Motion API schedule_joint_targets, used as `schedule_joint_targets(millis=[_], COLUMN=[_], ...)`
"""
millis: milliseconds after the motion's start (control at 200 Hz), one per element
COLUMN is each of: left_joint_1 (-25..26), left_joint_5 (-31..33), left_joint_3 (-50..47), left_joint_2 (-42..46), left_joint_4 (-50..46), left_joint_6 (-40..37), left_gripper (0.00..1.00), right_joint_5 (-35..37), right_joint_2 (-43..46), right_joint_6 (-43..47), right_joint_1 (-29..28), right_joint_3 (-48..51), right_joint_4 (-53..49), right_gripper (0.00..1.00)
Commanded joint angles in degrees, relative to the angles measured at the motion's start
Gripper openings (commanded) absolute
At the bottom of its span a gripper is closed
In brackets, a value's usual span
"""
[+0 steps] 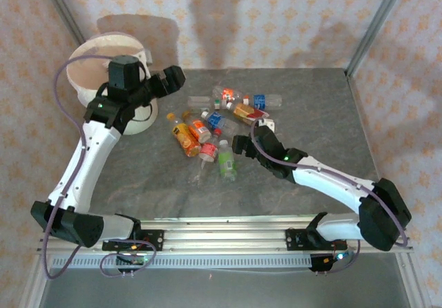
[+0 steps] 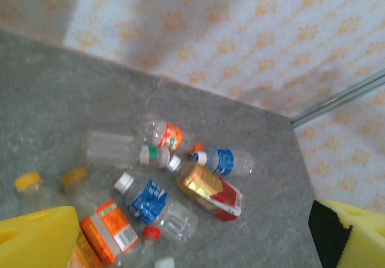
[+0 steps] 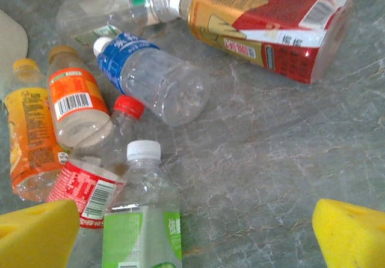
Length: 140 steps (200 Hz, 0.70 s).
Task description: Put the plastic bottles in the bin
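So the grey table [image 1: 311, 114] has the big white bin [image 1: 88, 73] parked at its far left corner, and the left tool [image 1: 173, 79] hangs just beside the bin's rim, fingers spread wide with nothing between them. The right tool [image 3: 192, 235] is spread too and empty, low over the near edge of the plastic bottles [image 1: 217, 125], which lie in a loose heap mid-table, close beside the bin. Looks to me like the reach-for-a-bottle step: the green-label bottle [image 3: 144, 220] sits below and to the left of its fingers, so next it'd need to drop and squeeze the body without nudging the red-label bottle [image 3: 90, 184] touching it.
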<state>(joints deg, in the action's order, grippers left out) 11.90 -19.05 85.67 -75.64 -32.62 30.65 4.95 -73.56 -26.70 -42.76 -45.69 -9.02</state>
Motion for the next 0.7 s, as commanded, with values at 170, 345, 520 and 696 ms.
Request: schedule_joint_targets(millis=[170,345,520,696], left_joint_1=[4.77,5.82,6.02,6.05], left_joint_5=[5.62,8.42,9.71,10.30], left_joint_3=[-13.67,-18.76,-19.59,-18.39], left_joint_2=[3.19,3.83,3.42,2.30], left_joint_4=[-1.31,-2.62,-2.64,-3.59], left_joint_6=[8.98,12.02,13.03,12.76], left_gripper=[1.00,1.00,1.00,1.00], right_joint_5=[-11.04,-8.16,-2.40,-2.29], right_joint_2=[-8.61,-12.28,-14.61,-16.34], right_joint_6=[2.59,5.42,0.75,1.41], right_joint_1=[-1.64,-7.29,-9.95,-12.50], right_joint_3=[-3.50,-5.35,-5.38,-5.46], right_joint_4=[-2.98,-6.49,-8.63,-8.51], right_gripper=[1.00,1.00,0.96,0.94])
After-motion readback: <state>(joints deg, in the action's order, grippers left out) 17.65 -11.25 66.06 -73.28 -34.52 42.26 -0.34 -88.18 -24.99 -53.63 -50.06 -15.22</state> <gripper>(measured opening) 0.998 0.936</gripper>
